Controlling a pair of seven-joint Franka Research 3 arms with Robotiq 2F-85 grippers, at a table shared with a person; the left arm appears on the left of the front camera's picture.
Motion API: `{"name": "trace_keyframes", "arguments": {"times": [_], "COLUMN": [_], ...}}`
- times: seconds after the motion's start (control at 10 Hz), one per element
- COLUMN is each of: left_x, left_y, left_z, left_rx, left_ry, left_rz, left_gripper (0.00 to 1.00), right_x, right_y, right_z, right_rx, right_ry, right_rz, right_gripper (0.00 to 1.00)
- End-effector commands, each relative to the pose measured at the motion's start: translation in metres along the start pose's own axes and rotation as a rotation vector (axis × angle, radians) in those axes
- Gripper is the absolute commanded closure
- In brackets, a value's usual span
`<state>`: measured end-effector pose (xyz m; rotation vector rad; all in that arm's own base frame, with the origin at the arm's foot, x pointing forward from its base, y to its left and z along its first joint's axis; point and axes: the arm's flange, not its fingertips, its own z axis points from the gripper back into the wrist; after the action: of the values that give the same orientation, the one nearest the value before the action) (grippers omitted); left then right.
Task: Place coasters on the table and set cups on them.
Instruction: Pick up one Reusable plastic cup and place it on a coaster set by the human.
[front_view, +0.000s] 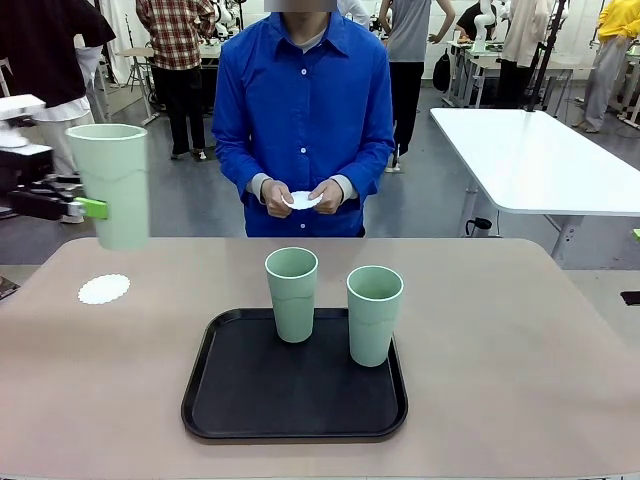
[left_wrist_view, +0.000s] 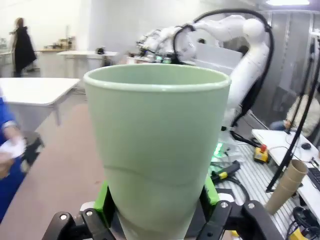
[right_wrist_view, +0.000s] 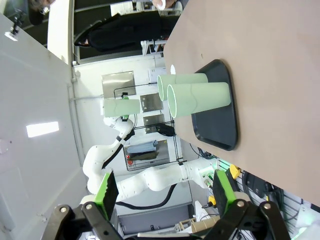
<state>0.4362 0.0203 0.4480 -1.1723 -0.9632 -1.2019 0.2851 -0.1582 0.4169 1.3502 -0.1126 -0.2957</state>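
Held cup (front_view: 112, 185) is upright and raised above the left side of the table (front_view: 520, 340). The left gripper (front_view: 90, 208) is clamped on its lower half. In the left wrist view the green pads (left_wrist_view: 103, 202) press both sides of the cup (left_wrist_view: 157, 150).

One coaster (front_view: 104, 289) lies flat on the table at far left, just below and near the held cup, with nothing on it.

Two more cups (front_view: 292, 293) (front_view: 374, 314) stand upright on the black tray (front_view: 200, 385) at table centre. One is at the tray's far edge, the other to its right and a bit nearer, and they are apart.

A person in a blue shirt (front_view: 300, 100) stands at the far side, holding a second coaster (front_view: 302, 200) in both hands.

The right gripper (right_wrist_view: 163, 187) has its claws spread wide with nothing between them. It sits well off from the tray (right_wrist_view: 220, 120).
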Motion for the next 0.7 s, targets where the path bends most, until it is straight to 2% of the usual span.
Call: {"name": "trace_keyframes", "arguments": {"times": [0.0,0.3,0.6], "left_x": [-0.014,-0.037,-0.052], "left_y": [0.015,0.013,0.026], "left_z": [0.064,0.138,0.150], "left_rx": [0.120,0.273,0.239], "left_ry": [-0.076,-0.075,-0.062], "left_rz": [0.011,-0.030,-0.079], "left_gripper": [0.16,0.16,0.16], "right_x": [0.002,0.002,0.002], "right_y": [0.001,0.001,0.001], "right_z": [0.000,0.000,0.000], "right_rx": [0.017,0.017,0.017], "right_ry": [-0.011,-0.011,-0.011], "right_rz": [0.003,0.003,0.003], "right_gripper": [0.00,0.00,0.00]}}
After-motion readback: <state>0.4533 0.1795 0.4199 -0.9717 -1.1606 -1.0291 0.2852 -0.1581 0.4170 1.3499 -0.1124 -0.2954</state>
